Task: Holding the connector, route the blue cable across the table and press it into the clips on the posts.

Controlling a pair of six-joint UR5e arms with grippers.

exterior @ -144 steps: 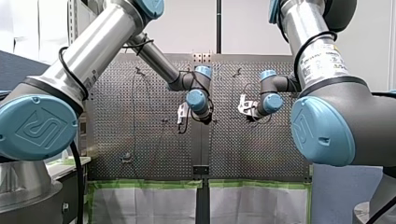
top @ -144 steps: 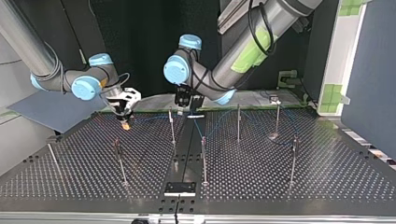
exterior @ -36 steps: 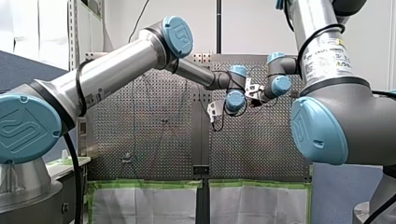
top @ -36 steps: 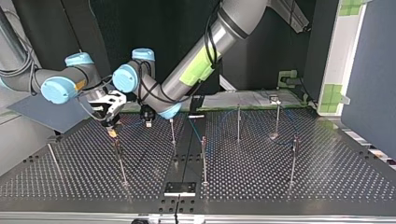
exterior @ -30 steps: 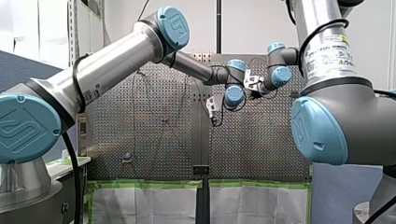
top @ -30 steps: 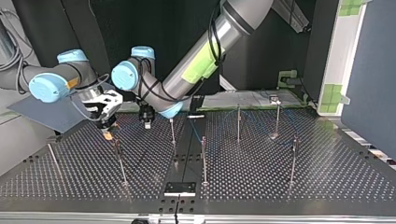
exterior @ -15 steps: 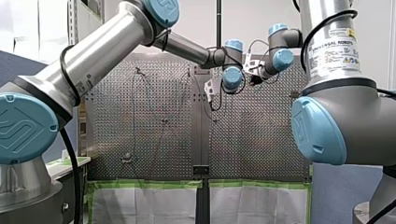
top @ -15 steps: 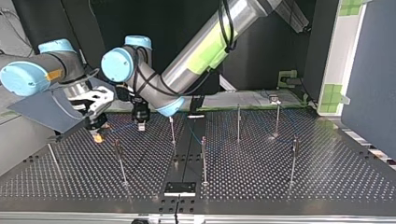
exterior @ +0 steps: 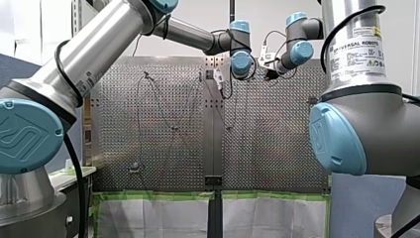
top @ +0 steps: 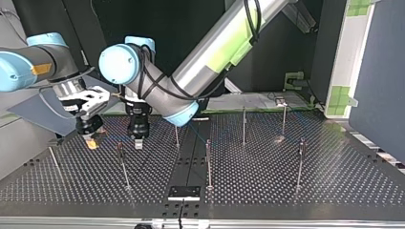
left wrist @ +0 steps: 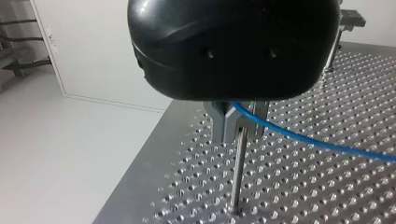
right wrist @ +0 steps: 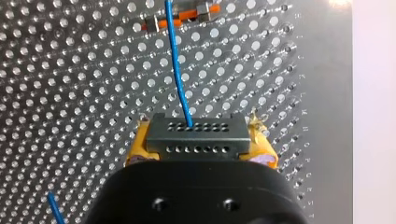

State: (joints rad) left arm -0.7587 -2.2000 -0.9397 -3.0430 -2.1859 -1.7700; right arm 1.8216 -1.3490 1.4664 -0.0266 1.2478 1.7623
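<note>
Front view shows both arms reaching far over the perforated table point(exterior: 148, 148), with my left gripper point(exterior: 219, 83) and my right gripper point(exterior: 271, 75) near each other toward its far edge. Neither claw's state can be read from here.

Top view faces the arms and gives what the front one lacks: height. Both grippers hang low at its left. The left one's tip is near the top of a slim post point(top: 122, 162), and the right one is a little further out. Other posts stand well apart toward the view's right.

Left wrist view is the only one that shows the fit. The metal claw is closed around the blue cable point(left wrist: 308, 139), which runs off taut and clear of the table. The post's top sits right under the fingertips, though I cannot make out the clip itself. I judge that pressing the cable into this clip is the step in hand. The risk is slight misalignment: the claw could come down on the post's top and bend it, or the cable could slide past the clip.

Right wrist view alone shows the connector point(right wrist: 196, 137), clamped between the yellow pads point(right wrist: 262, 140), with the cable running straight out ahead. If this arm pulls too hard while the other presses, the cable could strain at the connector. Too slack, and it may sag out of the clip.
</note>
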